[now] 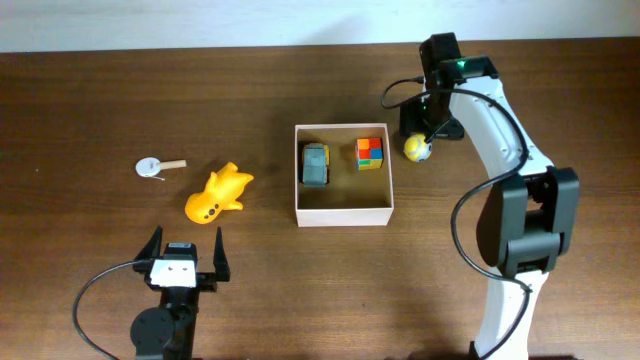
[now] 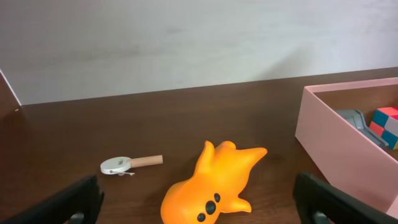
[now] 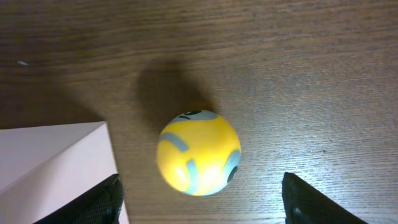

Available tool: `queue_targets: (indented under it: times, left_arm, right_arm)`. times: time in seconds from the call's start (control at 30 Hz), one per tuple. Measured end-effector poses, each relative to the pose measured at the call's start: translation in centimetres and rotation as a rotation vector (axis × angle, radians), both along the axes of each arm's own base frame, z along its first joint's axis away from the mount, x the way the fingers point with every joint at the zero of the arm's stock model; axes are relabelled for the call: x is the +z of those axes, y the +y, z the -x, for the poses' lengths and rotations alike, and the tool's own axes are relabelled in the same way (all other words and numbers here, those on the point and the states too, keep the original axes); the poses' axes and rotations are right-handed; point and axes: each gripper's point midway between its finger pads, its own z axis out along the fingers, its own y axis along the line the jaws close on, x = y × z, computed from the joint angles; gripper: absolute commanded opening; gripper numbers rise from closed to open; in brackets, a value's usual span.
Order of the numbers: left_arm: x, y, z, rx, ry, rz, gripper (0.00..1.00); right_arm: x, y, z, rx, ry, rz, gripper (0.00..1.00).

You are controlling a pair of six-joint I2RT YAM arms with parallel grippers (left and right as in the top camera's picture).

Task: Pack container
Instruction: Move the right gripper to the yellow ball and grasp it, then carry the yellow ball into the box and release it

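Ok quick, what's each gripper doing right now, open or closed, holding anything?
Left gripper: open, holding nothing.
Right gripper: open, hovering above the yellow ball on the table, not gripping it.

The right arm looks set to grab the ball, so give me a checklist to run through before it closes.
1. Right gripper open: ok, a finger shows on each side of the ball.
2. Ball centred between the fingers: ok, roughly.
3. Ball clear of the box: ok, it lies just outside a corner and they do not touch.
4. Room in the box: ok, the toy car and colour cube sit in the far half.
5. Fingers low enough: cannot tell.
6. Left gripper out of the way: ok, open by the orange toy.
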Motion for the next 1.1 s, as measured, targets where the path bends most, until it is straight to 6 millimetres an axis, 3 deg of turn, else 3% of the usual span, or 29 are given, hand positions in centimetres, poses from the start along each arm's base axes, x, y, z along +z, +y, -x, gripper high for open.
queue_targets:
  times: [0.57, 0.8, 1.1]
  left_arm:
    - [0.0, 0.0, 0.0, 0.0, 0.0, 0.0, 0.99]
    - [0.0, 0.0, 0.0, 0.0, 0.0, 0.0, 0.99]
    - [0.0, 0.0, 0.0, 0.0, 0.0, 0.0, 0.99]
  right_arm:
    - [-6.2, -0.4, 0.4, -0.006, 0.117, 0.02, 0.75]
    - [-6.5, -0.4, 0.4, -0.004, 0.122, 0.022, 0.54]
    - [-6.5, -0.4, 0.4, -0.003, 0.122, 0.022, 0.47]
